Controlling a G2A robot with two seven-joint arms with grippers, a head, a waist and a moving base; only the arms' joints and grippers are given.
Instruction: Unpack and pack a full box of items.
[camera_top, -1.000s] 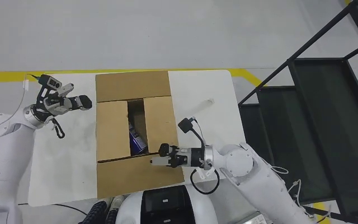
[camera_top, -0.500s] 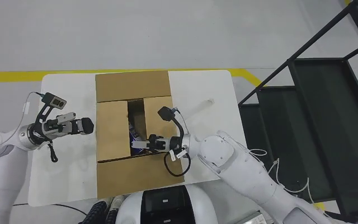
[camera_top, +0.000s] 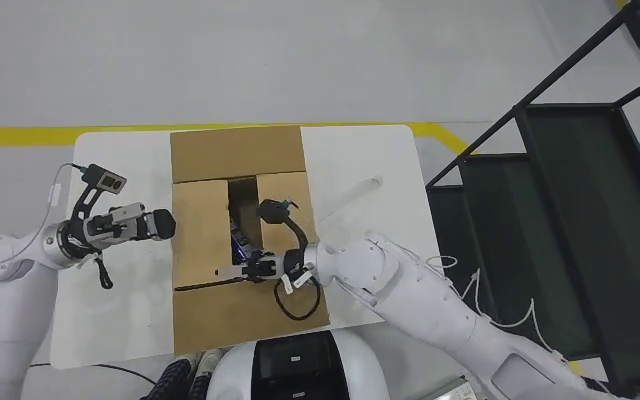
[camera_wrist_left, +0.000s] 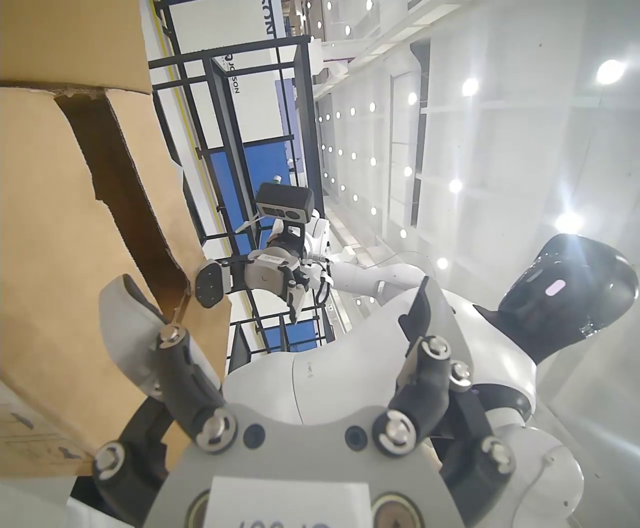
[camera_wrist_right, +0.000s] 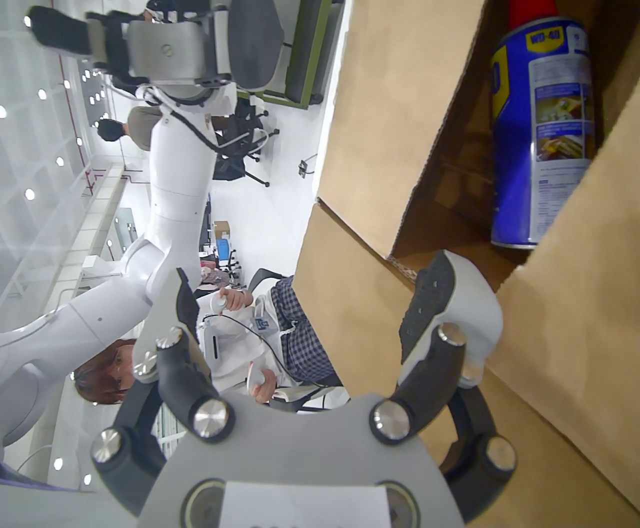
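Box part open, can inside, both tools empty

Top: the box (camera_top: 200, 240) sits on the surface (camera_top: 360, 160), with the right tool (camera_top: 232, 270) at its opening and the left tool (camera_top: 165, 222) just beside it. Left wrist: the left tool is wide and holds nothing. Right wrist: the right tool is wide too, and the can (camera_wrist_right: 542, 135) lies in the box. I think unpacking has hardly begun, and packing comes after

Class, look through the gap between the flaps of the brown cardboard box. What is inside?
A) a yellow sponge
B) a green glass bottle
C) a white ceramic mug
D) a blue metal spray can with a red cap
D: the right wrist view shows the blue metal spray can with a red cap inside the brown cardboard box, between its parted flaps.
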